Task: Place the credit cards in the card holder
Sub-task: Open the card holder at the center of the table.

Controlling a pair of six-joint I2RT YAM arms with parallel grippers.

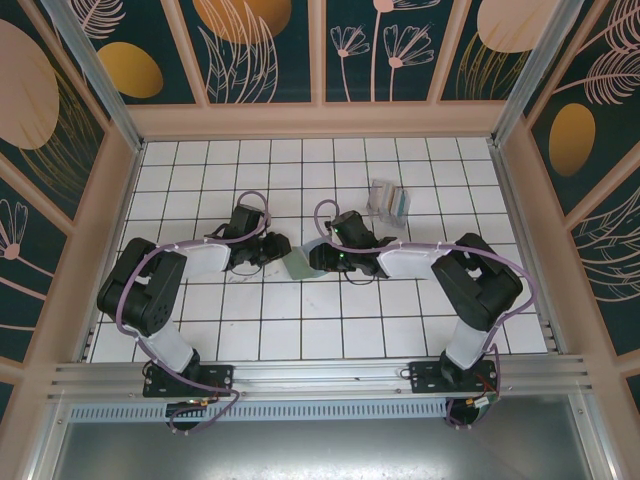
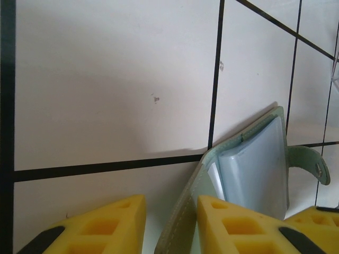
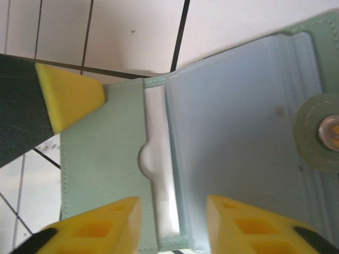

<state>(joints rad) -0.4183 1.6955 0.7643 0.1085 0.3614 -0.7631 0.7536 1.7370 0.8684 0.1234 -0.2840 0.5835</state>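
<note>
Top external view: the sage-green card holder (image 1: 298,266) sits mid-table between the left gripper (image 1: 272,248) and the right gripper (image 1: 318,260), with a clear plastic stand (image 1: 388,199) well apart behind. Left wrist view: the holder's cover edge passes between the yellow fingers (image 2: 233,222), touching one; whether they clamp it cannot be told. Right wrist view: the holder lies open, its snap strap (image 3: 323,132) to one side and the fingers (image 3: 100,227) parted, pinching nothing visible. A pale strip (image 3: 159,174) occupies the slot; card or liner cannot be told. Judged progress: holder opened, insertion unconfirmed. No legible writing.
</note>
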